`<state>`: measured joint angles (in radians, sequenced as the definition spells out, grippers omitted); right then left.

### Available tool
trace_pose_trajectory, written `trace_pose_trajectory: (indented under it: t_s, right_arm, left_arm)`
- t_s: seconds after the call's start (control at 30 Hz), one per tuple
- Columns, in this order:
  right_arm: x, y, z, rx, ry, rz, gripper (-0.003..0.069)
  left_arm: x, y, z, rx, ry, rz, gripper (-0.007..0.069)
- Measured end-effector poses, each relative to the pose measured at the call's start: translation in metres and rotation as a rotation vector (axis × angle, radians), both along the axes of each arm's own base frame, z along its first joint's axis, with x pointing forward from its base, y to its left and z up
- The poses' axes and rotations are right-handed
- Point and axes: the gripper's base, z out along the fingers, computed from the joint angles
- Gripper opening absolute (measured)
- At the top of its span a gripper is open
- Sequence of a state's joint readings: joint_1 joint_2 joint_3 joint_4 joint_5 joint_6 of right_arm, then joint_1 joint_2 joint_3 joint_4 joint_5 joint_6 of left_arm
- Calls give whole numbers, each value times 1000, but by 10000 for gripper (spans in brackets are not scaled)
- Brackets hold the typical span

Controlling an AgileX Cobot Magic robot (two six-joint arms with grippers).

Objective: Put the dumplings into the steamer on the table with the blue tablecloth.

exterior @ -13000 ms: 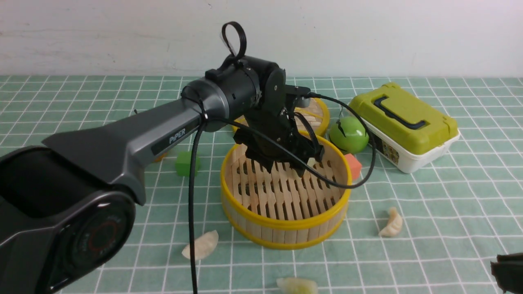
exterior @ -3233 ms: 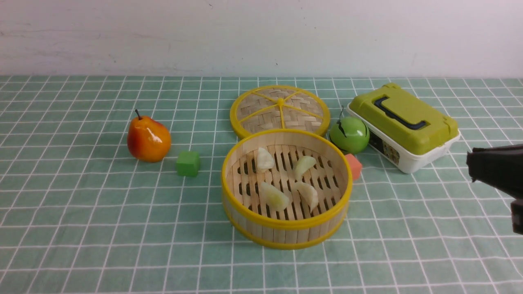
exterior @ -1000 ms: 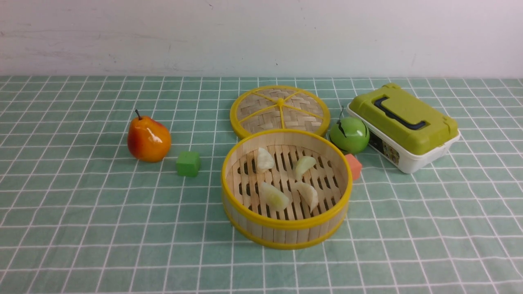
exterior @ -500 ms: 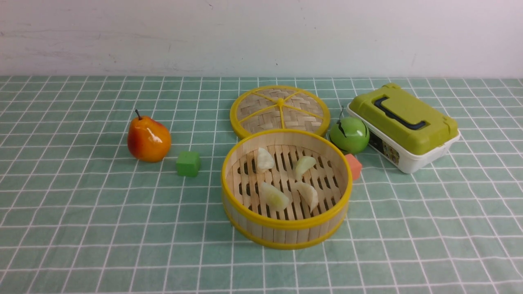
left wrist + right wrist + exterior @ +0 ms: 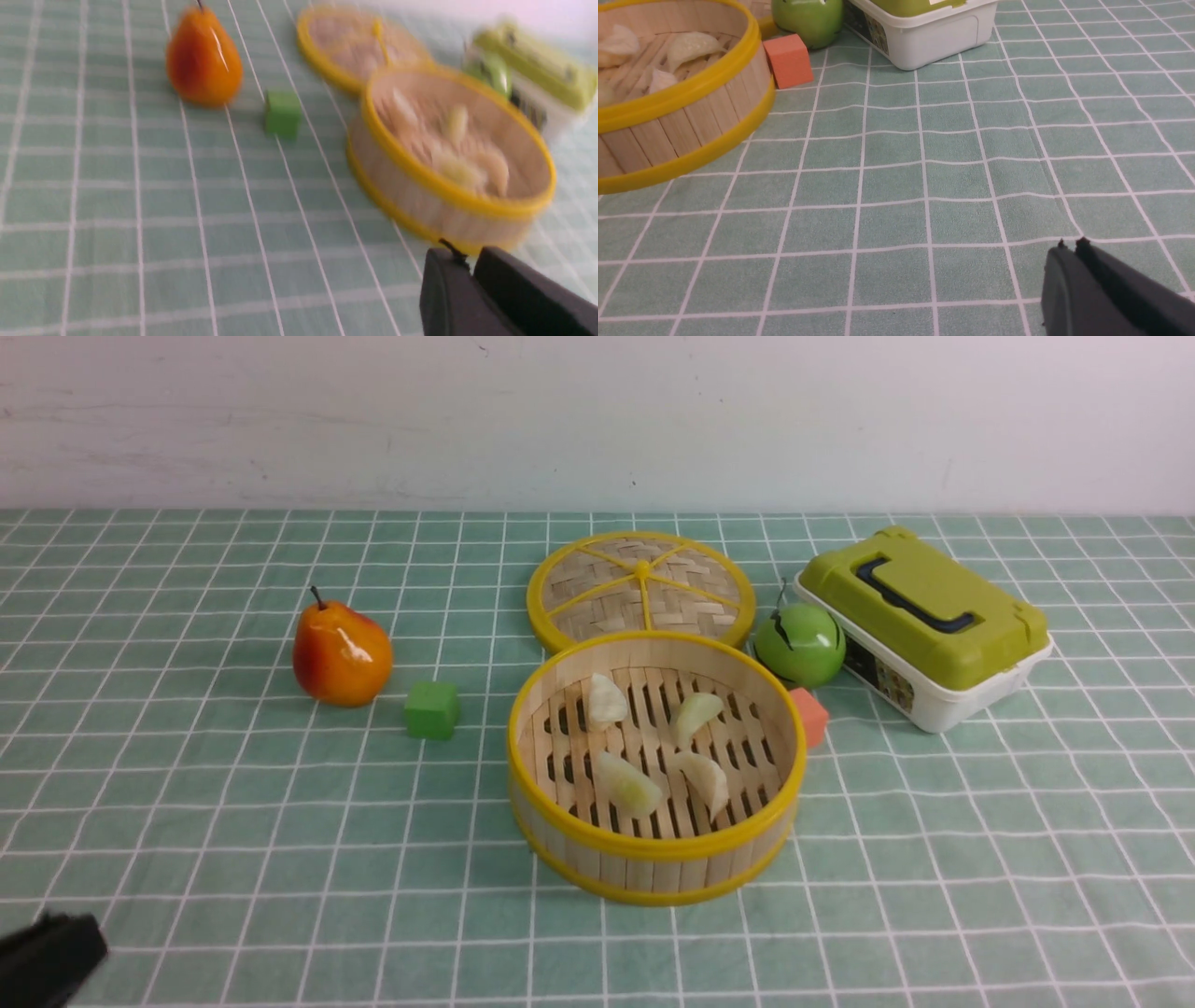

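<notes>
While all four dumplings (image 5: 653, 747) lie inside the steamer (image 5: 653, 863), both hands hold nothing.
Left hand (image 5: 472, 270) and right hand (image 5: 1069, 247) hover closed over the surface (image 5: 233, 831).

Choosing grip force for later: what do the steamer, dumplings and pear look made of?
Steamer: pale wood or bamboo slats, matte, with glossy yellow bands, probably plastic. Dumplings: cream, slightly translucent and smooth, likely soft plastic or rubber. Pear: orange-red with a sharp highlight, so probably glossy hard plastic.
</notes>
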<state>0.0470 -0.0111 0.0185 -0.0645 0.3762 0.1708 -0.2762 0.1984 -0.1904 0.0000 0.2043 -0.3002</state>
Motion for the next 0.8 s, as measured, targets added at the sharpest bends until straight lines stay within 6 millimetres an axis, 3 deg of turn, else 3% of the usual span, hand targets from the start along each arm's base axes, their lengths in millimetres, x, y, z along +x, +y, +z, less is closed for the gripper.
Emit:
trace_pose_trajectory:
  t_s: [0.07,0.2,0.43,0.67,0.8]
  right_arm:
    - [0,0,0,0,0,0,14]
    - [0,0,0,0,0,0,21]
    - [0,0,0,0,0,0,22]
    - [0,0,0,0,0,0,28]
    - [0,0,0,0,0,0,32]
  left_arm:
    - [-3,6,-8,-24,-91,75,-8]
    - [-10,18,-34,-36,-164,259,-14]
    - [-11,23,-61,-13,6,348,-14]
    - [-14,23,-77,22,175,350,-14]
    - [-14,23,-77,70,181,333,-14]
